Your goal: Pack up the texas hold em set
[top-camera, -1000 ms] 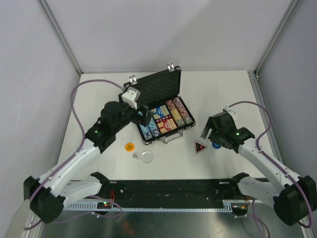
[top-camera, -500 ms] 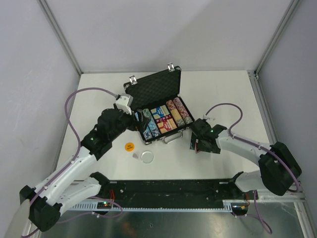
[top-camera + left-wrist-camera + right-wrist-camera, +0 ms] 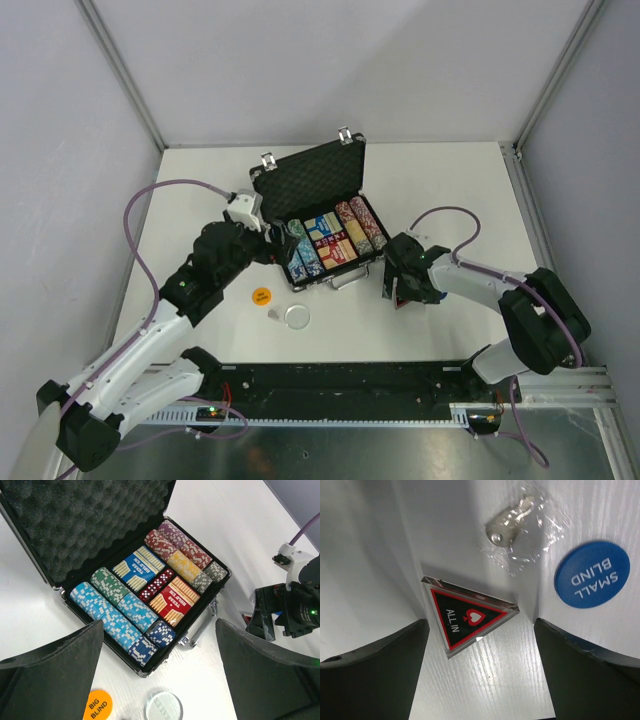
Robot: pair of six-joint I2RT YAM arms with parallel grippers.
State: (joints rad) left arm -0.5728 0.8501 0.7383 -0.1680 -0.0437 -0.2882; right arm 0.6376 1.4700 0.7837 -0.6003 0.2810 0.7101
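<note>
Right gripper (image 3: 480,625) is wide open and empty, fingers straddling the red "ALL IN" triangle (image 3: 467,617), which lies flat on the table just right of the case (image 3: 224,579); not gripped yet. Left gripper (image 3: 160,627) is also open, holding nothing, hovering over the case's near-left corner. Case sits mid-table with the foam lid (image 3: 85,525) propped open. Already inside: chip rows (image 3: 107,615), 2 card decks, blue (image 3: 137,567) and red (image 3: 175,597), with the red dice (image 3: 156,584) between them. Loose on the table: the triangle, the blue "SMALL BLIND" button (image 3: 592,575) beside it, and a key in a clear wrap (image 3: 512,525) just past it. Near-left of the case are the orange "BIG BLIND" button (image 3: 99,707) and a clear round disc (image 3: 163,707). My read: bulk of the packing is done, 4 small pieces plus maybe the key are left, then close and latch the lid. Triangle looks like the next pick.
</note>
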